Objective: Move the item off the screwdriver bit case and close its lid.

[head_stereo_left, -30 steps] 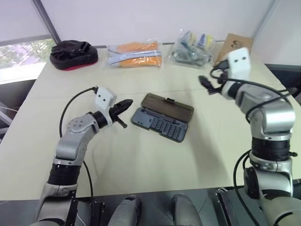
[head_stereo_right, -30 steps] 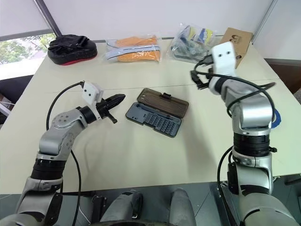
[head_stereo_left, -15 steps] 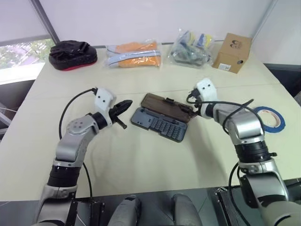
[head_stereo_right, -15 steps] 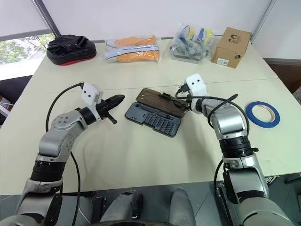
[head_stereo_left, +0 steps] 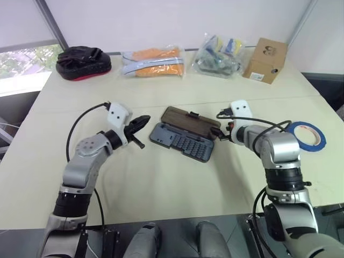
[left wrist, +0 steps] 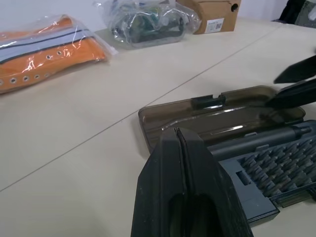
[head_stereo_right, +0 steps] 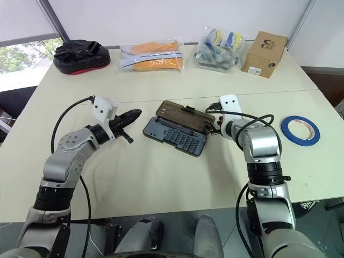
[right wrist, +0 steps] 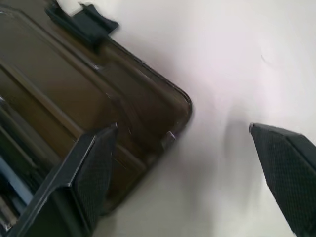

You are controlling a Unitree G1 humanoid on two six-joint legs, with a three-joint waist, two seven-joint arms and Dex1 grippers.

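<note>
**Open bit case on the surface, right tool at the lid's corner, tape roll lying apart**

The screwdriver bit case (head_stereo_right: pixel 174 135) lies open in the middle of the pale surface (head_stereo_right: pixel 161 177), its dark grey tray with rows of bits toward the robot and its smoky brown lid (head_stereo_right: pixel 184 117) folded flat on the far side, with the latch tab on the lid's far edge. The roll of blue tape (head_stereo_right: pixel 300 130) lies flat on the surface well to the right of the case, apart from it and from both arms.

The right tool (right wrist: pixel 185 163) sits at the right-hand corner of the lid, angled downward. Its two fingers stand wide apart: in the right wrist view one finger (right wrist: pixel 94 170) overlaps the lid's brown plastic near the corner and the other (right wrist: pixel 286 168) hangs over bare surface beyond it. Whether the first finger actually touches the lid cannot be told. Nothing is held between them.

The left tool (head_stereo_right: pixel 130 115) hovers just left of the case, pointing toward it, roughly level. Its fingers are pressed together and hold nothing, as seen in the left wrist view (left wrist: pixel 180 163).

Along the far edge of the surface lie, from left to right, a black and red bundle (head_stereo_right: pixel 80 55), an orange item in clear wrapping (head_stereo_right: pixel 153 56), a clear bag of mixed objects (head_stereo_right: pixel 217 49), and a cardboard box (head_stereo_right: pixel 263 47).
</note>
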